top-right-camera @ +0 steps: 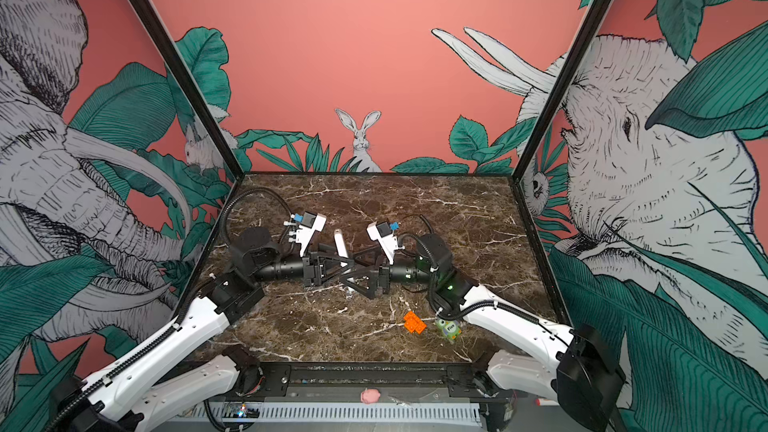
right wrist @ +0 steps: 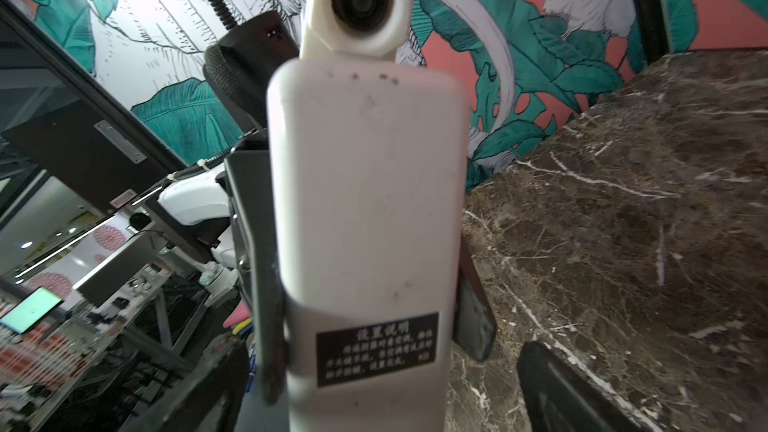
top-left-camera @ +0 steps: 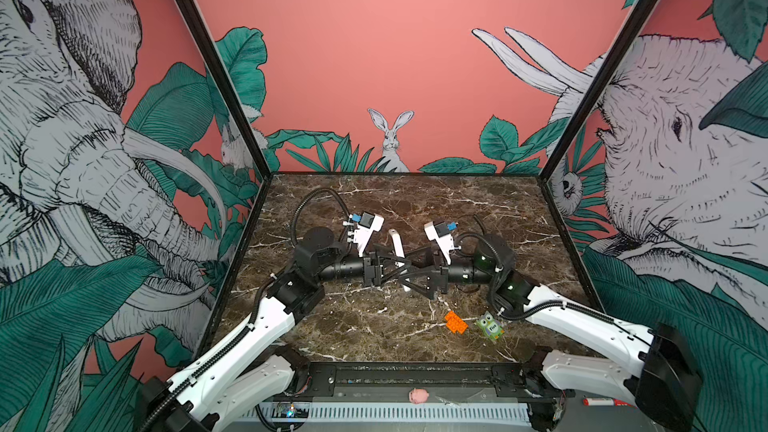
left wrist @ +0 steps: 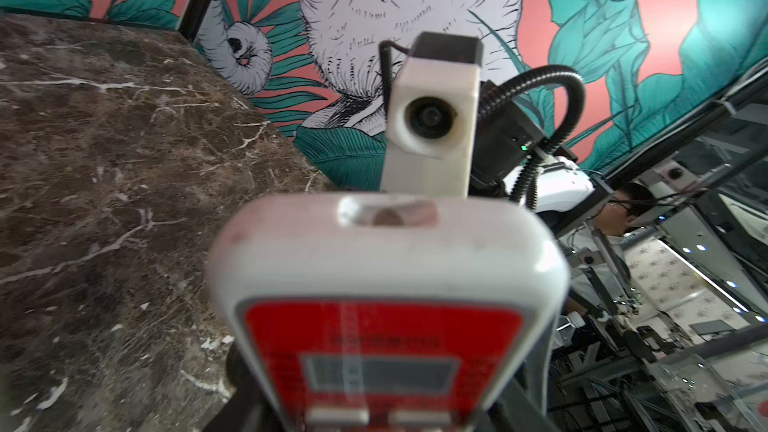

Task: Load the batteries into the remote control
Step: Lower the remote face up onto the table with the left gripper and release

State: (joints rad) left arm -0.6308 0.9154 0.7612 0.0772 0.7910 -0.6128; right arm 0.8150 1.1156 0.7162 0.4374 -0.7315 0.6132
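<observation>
Pincers. The left pincer, entering from 8 o'clock, is closed on the remote control, pinching its two long edges. The right pincer, entering from 4 o'clock, stands spread wide, facing it. Both meet near the middle of the worktop, where the remote control is held with its long axis running roughly from 12 to 6 o'clock in both top views.

Appearance. The remote control is a small oblong white body with rounded corners. Both top views show only its narrow white edge. The left wrist view shows the red front face, a grey display, two blurred pale buttons below the display, and a clear window in the end. The right wrist view shows the plain white back, scuffed and speckled, with a black label in white print. Here the gripping fingers press both edges, while the right pincer's own fingers lie apart from the body.

Surroundings. An orange brick and a green owl toy lie side by side at 5 o'clock from the remote control, seen only in the top views.
</observation>
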